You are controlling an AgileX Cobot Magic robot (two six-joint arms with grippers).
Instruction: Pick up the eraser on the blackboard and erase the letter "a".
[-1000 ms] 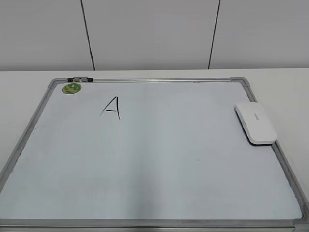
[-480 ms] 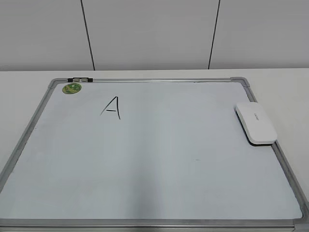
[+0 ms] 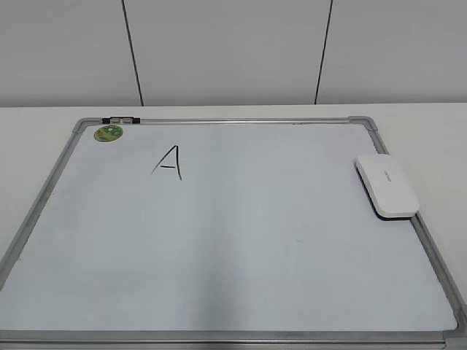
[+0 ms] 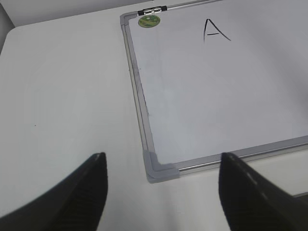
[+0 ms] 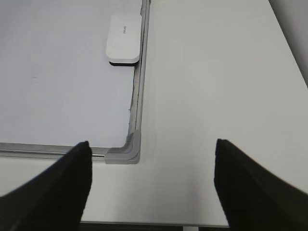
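The blackboard, a white dry-erase board (image 3: 255, 240) with a silver frame, lies flat on the table. The white eraser (image 3: 387, 185) rests on the board's right edge, partly over the frame; it also shows in the right wrist view (image 5: 123, 38). Only an angular capital "A" (image 3: 168, 162) in black marker is on the board, near the top left. No lowercase cursive "a" shows in any view. My left gripper (image 4: 162, 155) is open and empty above the board's near left corner. My right gripper (image 5: 152, 142) is open and empty above the near right corner. Neither gripper appears in the exterior view.
A green round sticker (image 3: 109, 133) and a small clip (image 3: 120, 119) sit at the board's top left. The white table (image 4: 62, 96) extends left and right (image 5: 216, 72) of the board. A white panelled wall (image 3: 233, 51) stands behind.
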